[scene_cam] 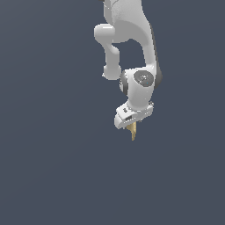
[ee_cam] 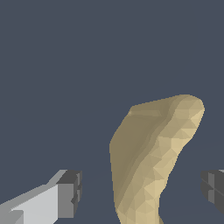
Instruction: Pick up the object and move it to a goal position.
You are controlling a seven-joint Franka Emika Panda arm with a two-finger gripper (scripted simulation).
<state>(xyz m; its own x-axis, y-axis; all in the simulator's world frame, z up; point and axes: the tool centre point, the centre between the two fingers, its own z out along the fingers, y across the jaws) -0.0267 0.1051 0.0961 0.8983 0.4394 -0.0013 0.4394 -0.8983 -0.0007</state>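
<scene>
Centrally, white arm (scene_cam: 132,52) pointing down, gripper (scene_cam: 132,125) w/ pads (ee_cam: 70,192) spread (neither touching), tan-yellow object (ee_cam: 153,162) between them, thin tip protruding below gripper.

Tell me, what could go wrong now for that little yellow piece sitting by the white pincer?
The pincer may not have gripped it: in the wrist view both fingertips stand apart from the tan piece, with gaps on either side. If the arm rises now, the piece may stay behind. The piece is irregular and tapers to a thin point, so closing on it could twist it or squeeze it out. The exterior view hides the fingers, so contact is uncertain.
</scene>
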